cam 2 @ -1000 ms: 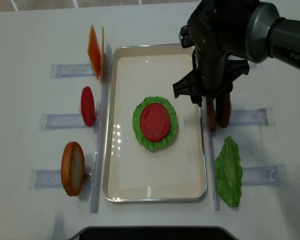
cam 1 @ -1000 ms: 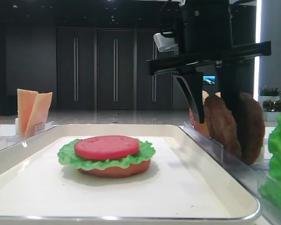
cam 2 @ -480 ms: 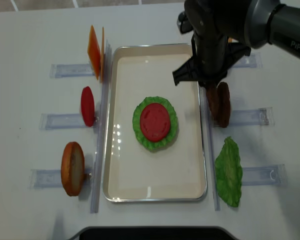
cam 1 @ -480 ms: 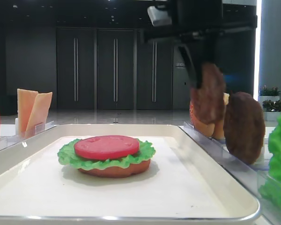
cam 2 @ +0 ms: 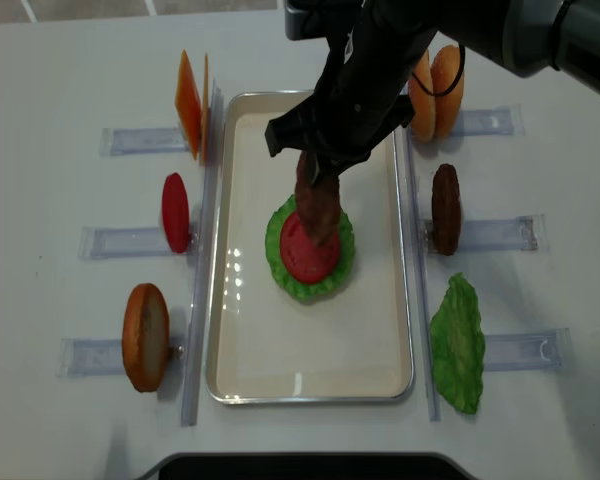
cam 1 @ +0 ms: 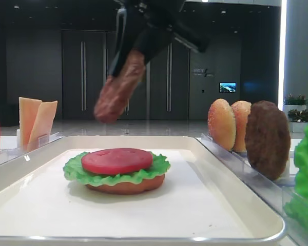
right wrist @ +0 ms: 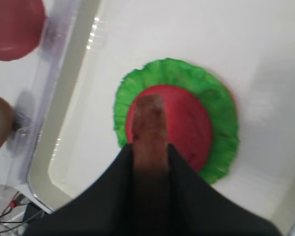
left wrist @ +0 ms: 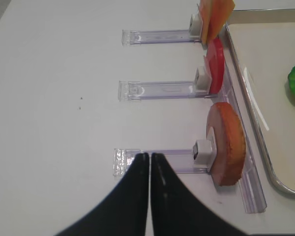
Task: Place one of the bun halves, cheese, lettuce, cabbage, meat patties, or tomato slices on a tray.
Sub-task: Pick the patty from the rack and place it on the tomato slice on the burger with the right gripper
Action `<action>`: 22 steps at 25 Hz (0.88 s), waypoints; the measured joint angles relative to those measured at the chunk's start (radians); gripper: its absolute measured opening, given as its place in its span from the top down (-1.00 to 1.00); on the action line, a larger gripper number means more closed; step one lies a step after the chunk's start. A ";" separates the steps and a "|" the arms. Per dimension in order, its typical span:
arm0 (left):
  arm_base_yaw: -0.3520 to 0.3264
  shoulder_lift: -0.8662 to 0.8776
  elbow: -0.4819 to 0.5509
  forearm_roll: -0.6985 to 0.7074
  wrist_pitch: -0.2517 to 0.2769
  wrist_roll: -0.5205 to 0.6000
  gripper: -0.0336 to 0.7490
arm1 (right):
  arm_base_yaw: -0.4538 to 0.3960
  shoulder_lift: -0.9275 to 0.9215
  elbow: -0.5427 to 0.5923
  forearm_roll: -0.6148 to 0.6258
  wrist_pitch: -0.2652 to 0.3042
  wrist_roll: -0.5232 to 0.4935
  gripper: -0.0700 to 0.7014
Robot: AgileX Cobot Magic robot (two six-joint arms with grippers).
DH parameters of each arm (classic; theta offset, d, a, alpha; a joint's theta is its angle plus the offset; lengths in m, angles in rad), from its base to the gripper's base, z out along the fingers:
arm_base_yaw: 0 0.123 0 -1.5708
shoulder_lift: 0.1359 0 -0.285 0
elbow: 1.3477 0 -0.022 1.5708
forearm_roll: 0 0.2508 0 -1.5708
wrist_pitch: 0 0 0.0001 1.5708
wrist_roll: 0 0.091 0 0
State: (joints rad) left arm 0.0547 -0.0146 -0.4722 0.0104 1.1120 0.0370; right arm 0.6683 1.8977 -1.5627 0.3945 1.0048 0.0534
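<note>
My right claw (cam 2: 318,180) pinched 1 patty (cam 2: 318,205) edge-on at frame centre, above the tomato (cam 2: 305,250), ready to lay it flat; left claw (left wrist: 150,162) stayed closed, empty.

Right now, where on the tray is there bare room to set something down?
The tray is bare in a broad patch between the lettuce-and-tomato stack and the near rim, and a narrower strip between the stack and the left rim. The middle is crowded: the right gripper holds a meat patty on edge over the stack.
</note>
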 joint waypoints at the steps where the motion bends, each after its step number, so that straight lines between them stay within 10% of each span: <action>1: 0.000 0.000 0.000 0.000 0.000 0.000 0.91 | -0.002 0.000 0.024 0.059 -0.038 -0.062 0.55; 9: 0.000 0.000 0.000 0.000 0.000 0.000 0.91 | -0.047 0.000 0.231 0.541 -0.206 -0.540 0.55; 22: 0.000 0.000 0.000 0.000 0.000 0.000 0.91 | -0.064 0.000 0.320 0.588 -0.297 -0.676 0.55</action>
State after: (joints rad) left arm 0.0547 -0.0146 -0.4722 0.0104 1.1120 0.0370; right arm 0.6047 1.8977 -1.2426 0.9823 0.7074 -0.6222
